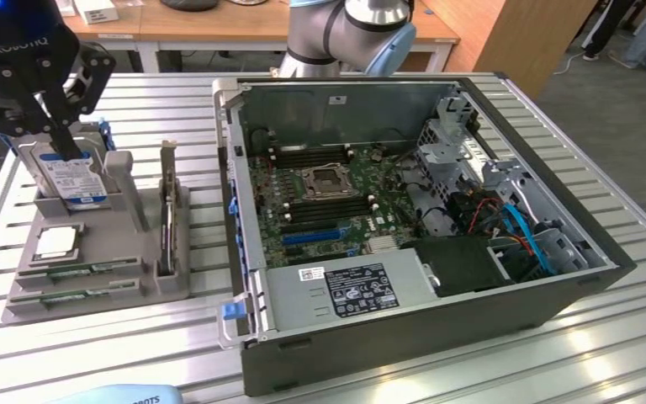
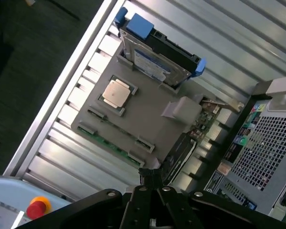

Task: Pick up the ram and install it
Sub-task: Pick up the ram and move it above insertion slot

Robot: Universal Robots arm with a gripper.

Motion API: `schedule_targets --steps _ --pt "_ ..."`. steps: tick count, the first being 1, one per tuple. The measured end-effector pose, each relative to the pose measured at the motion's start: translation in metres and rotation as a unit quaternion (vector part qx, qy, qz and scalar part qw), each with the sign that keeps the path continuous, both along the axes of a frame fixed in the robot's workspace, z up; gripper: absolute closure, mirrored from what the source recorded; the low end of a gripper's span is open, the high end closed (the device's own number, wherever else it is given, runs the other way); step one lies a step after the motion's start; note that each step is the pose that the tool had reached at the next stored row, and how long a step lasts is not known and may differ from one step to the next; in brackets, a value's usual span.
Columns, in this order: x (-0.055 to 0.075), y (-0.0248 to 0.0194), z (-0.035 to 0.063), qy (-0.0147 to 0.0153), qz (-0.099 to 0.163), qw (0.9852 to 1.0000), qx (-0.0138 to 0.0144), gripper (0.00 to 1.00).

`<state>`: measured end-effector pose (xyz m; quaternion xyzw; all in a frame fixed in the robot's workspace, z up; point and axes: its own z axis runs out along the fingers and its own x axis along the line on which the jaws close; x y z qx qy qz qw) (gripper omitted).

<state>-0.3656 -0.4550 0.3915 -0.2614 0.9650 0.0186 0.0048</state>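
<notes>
The parts sit in a grey holder on the desk, each in its own slot, likely so the fingers can come down over them. The computer case lies open just beside it with the motherboard facing up. The ram, seemingly two sticks, sits at the holder's end farthest from the hard drive. The gripper hangs above that end, its fingers closed on nothing and well apart from the ram.
</notes>
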Motion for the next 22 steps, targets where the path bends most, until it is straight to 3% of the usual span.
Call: schedule_targets --steps 8,16,22 --pt "-0.0001 0.0000 0.0000 0.0000 0.055 0.9985 -0.0056 0.90" --pt "-0.0001 0.0000 -0.0002 -0.0002 0.095 0.9954 -0.0060 0.90" --pt "0.0000 -0.0001 -0.0003 -0.0002 0.126 0.9920 -0.0073 0.90"
